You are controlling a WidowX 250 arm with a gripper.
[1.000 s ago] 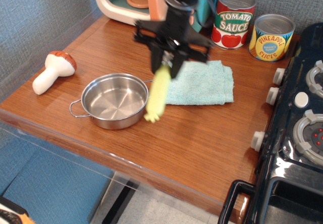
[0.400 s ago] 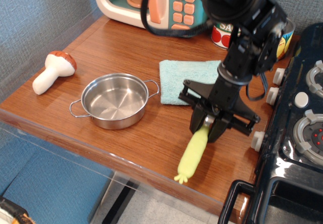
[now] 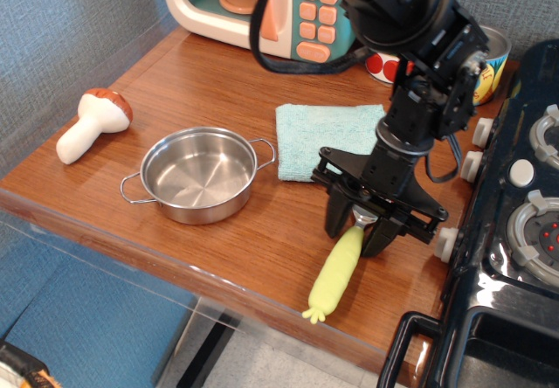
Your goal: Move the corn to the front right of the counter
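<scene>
The corn, a slim pale yellow-green cob, lies on the reddish-brown counter at its front right. Its pronged tip points at the front edge and its shiny end sits between my fingers. My gripper stands straight over that upper end. Its black fingers are spread on either side of the cob with small gaps showing. The gripper is open and the corn rests on the wood.
A steel pan sits front left, with a white mushroom with a brown cap further left. A teal cloth lies behind the gripper. A toy microwave and cans stand at the back. The black stove borders the right.
The gripper carried the corn from beside the pan to the front right of the counter. It has since lowered the corn onto the wood and spread its fingers slightly.
</scene>
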